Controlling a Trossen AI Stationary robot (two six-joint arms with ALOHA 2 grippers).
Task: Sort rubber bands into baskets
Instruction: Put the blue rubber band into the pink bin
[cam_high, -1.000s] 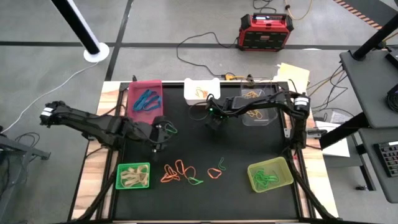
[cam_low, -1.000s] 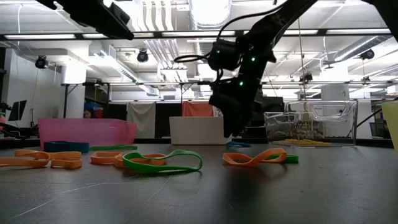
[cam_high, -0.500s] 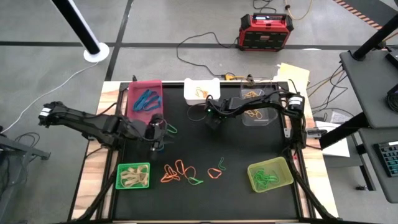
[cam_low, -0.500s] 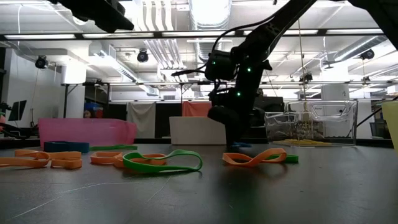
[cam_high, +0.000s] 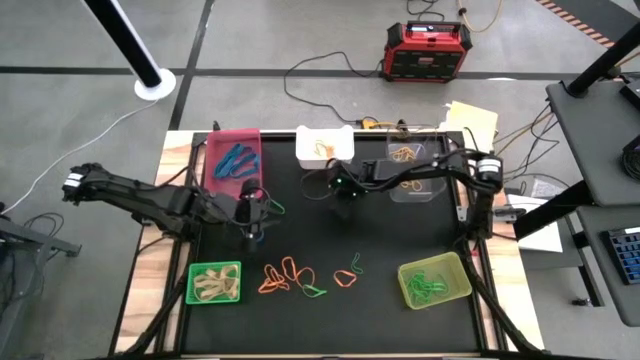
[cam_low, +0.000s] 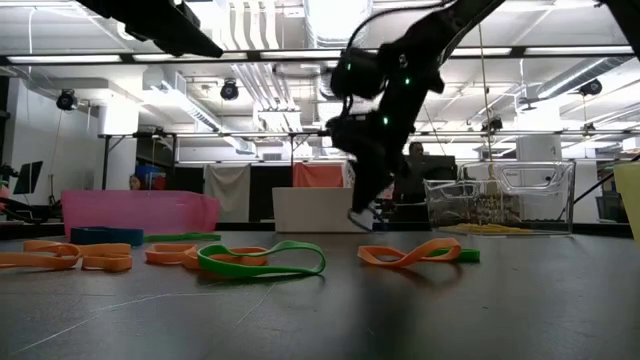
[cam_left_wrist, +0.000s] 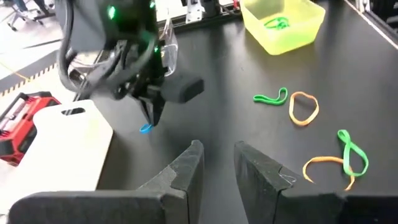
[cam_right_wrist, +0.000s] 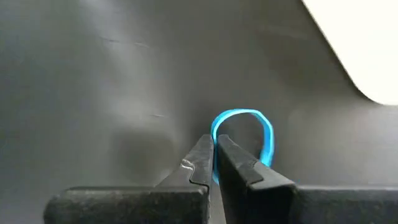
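Note:
My right gripper (cam_high: 345, 196) hangs over the black mat in front of the white basket (cam_high: 322, 147), shut on a blue rubber band (cam_right_wrist: 244, 118). In the low view this band (cam_low: 360, 217) is clear of the mat. My left gripper (cam_high: 254, 222) stands open near the magenta basket (cam_high: 234, 156); nothing lies between its fingers (cam_left_wrist: 194, 163). Loose orange and green rubber bands (cam_high: 290, 278) lie flat on the mat near its front. The clear basket (cam_high: 410, 172), bright green basket (cam_high: 215, 283) and yellow-green basket (cam_high: 434, 281) stand on the mat. My right gripper pinches the blue band's loop at one spot on its side (cam_right_wrist: 213, 133) between the two fingertips. The fingers slant down from above. The rest of the loop stands out beyond the tips, lifted clear of the mat.
A red-and-black box (cam_high: 428, 50) and cables lie on the floor beyond the table. A green band (cam_high: 273, 209) lies by my left gripper. Another orange and green pair (cam_high: 349, 272) lies at mid-front. The mat's middle is bare.
My right gripper dipped onto the blue band lying on the mat, took hold of it and has risen; the band now hangs clear of the mat at the fingertips.

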